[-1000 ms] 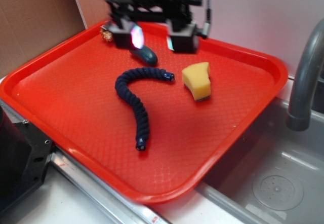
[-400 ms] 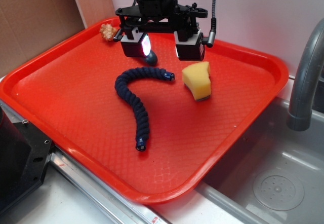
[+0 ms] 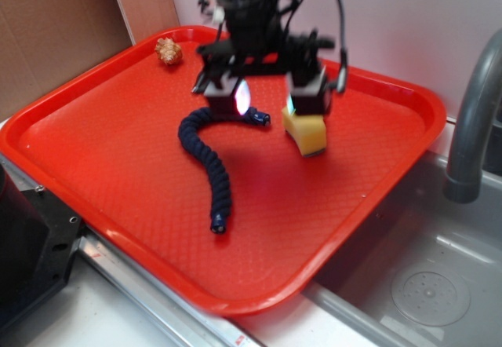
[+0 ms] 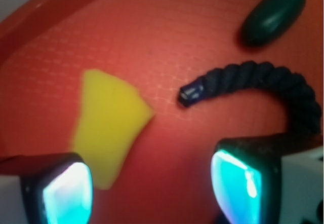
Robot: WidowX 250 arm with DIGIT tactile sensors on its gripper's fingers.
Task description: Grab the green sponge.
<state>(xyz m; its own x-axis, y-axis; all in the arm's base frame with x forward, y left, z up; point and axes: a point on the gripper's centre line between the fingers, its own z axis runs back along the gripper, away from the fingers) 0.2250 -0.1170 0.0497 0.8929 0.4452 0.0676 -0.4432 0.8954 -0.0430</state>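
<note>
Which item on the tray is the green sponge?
On the red tray, look to the side nearest the sink faucet, just under the open gripper. The green sponge is the yellow foam block there, unlike the dark blue braided rope beside it.

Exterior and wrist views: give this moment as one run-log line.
gripper: open, above tray | green sponge: ungrasped, under one finger | blue rope: beside sponge | phase: approach

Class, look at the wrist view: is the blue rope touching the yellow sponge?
No: bare red tray separates the rope from the sponge.
</note>
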